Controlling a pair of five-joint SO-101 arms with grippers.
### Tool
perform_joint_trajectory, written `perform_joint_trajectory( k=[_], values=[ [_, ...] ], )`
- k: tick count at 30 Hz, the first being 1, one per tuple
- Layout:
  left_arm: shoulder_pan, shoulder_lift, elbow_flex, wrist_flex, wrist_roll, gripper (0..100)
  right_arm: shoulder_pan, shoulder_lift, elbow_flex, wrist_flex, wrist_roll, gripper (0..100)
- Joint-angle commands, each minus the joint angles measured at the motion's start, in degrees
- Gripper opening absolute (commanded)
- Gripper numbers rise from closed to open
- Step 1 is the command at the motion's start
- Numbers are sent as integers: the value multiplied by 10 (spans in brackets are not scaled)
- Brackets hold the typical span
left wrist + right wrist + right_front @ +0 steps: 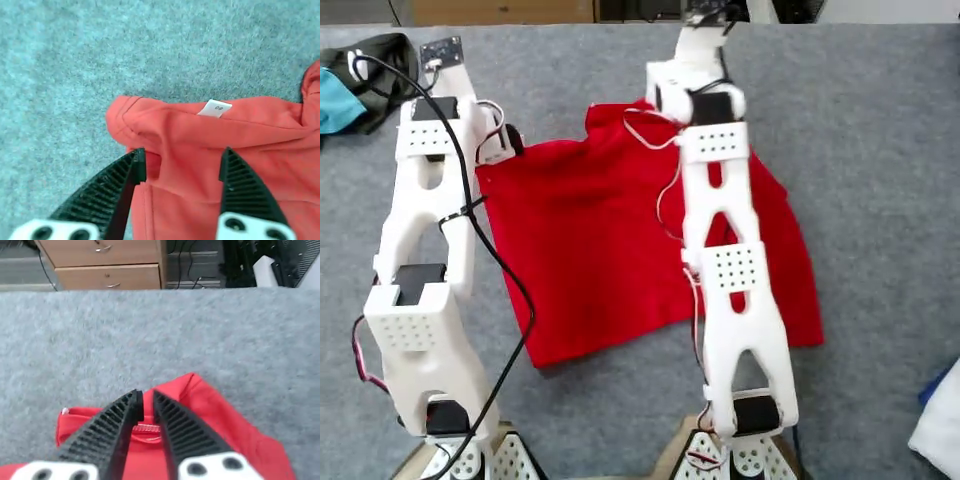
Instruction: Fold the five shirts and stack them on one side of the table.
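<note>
Red shirt (590, 260) lies on the worktop (880, 150): your left gripper (183, 152) gapes over its corner, right gripper (146, 394) nearly together at the collar; a one-layer pinch could drag it crooked.

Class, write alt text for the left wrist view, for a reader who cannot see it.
The left gripper, its two black ridged fingers open, hangs over a corner of a red shirt lying on the grey table. A small white tag sits at the shirt's folded edge.
</note>
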Motion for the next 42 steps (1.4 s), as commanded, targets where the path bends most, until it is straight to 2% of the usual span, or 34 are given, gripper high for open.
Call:
perform_joint_trajectory(
  k=[1, 5, 9, 13, 22, 36, 42],
  values=[
    [-7, -5, -57, 38, -1, 252, -15, 11, -4, -42, 1, 119],
    [-11, -5, -87, 65, 0, 252, -17, 32, -5, -52, -4, 119],
    [-9, -5, -114, 103, 2, 250, -16, 28, -10, -5, -7, 120],
    [-8, -5, -120, 118, 44, 253, -15, 10, -10, 48, -6, 121],
    [-10, -5, -123, 156, 92, 251, 11, -19, -10, 69, 24, 122],
    [-7, -5, -118, 162, 93, 250, 26, -14, -1, 61, 25, 123],
    [-10, -5, -118, 162, 93, 250, 29, -16, 71, 15, 24, 123]
  ],
)
